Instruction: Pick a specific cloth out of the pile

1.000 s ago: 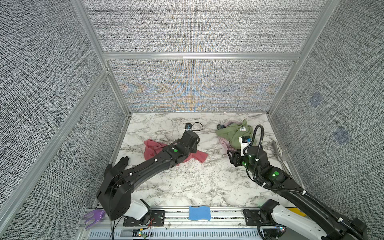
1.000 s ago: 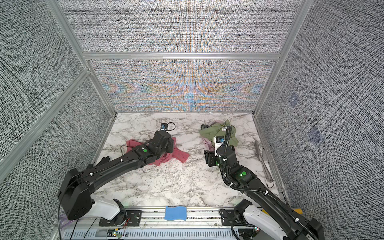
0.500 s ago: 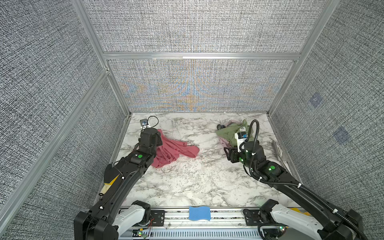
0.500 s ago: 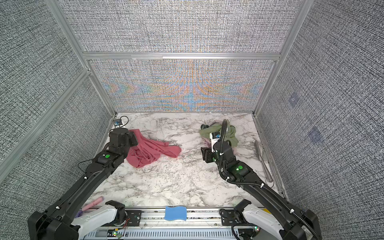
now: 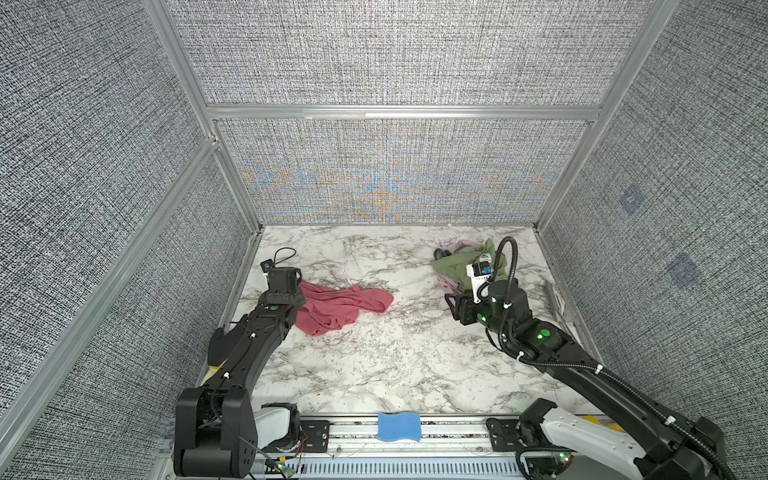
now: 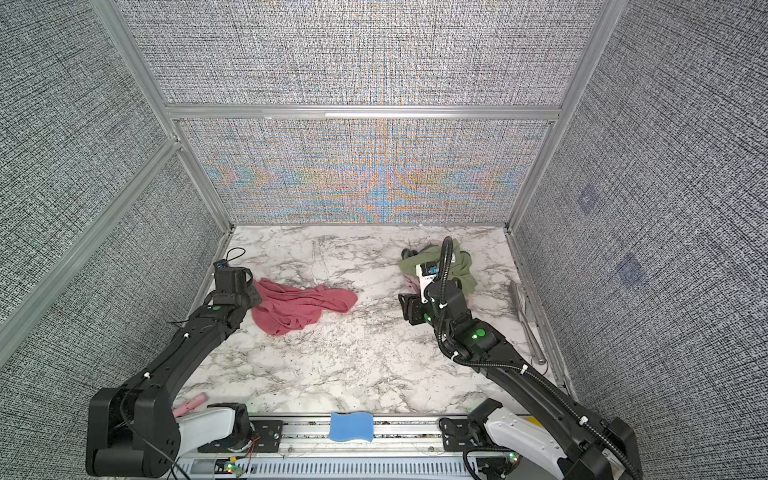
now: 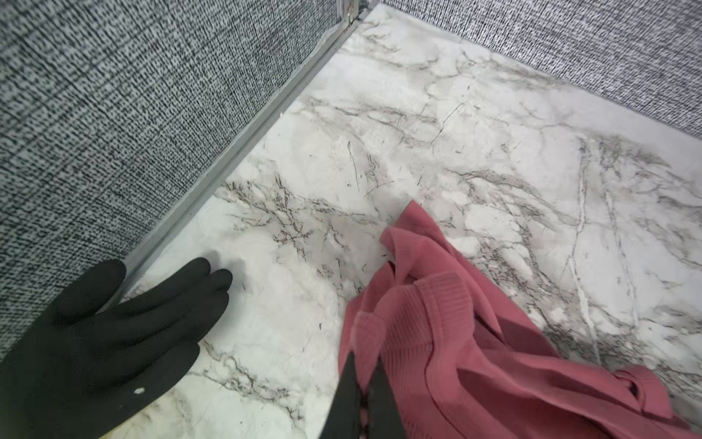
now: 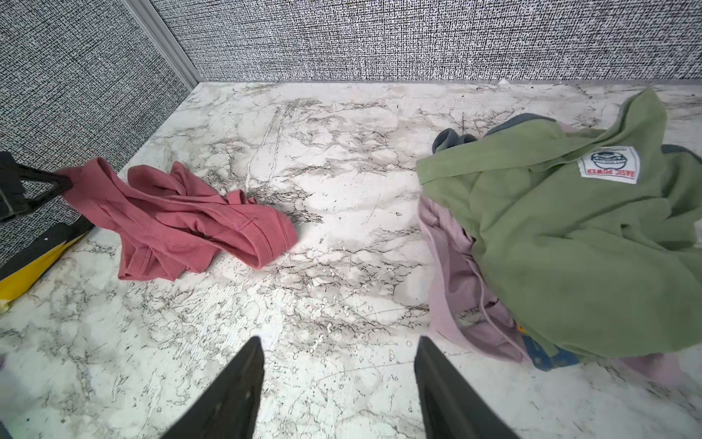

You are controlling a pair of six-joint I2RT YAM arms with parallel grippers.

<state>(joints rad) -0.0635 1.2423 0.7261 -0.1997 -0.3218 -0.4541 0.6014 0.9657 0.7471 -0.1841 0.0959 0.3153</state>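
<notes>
Dusty rose-red soft cloth (image 5: 340,305) pinched shut in the left pincer (image 7: 362,370) — by the white marble table's (image 5: 374,365) left edge.
Its length trails toward the table's middle, well apart from the olive-green clothes pile (image 5: 461,266) — right pincer (image 8: 338,349) wide, empty.
</notes>
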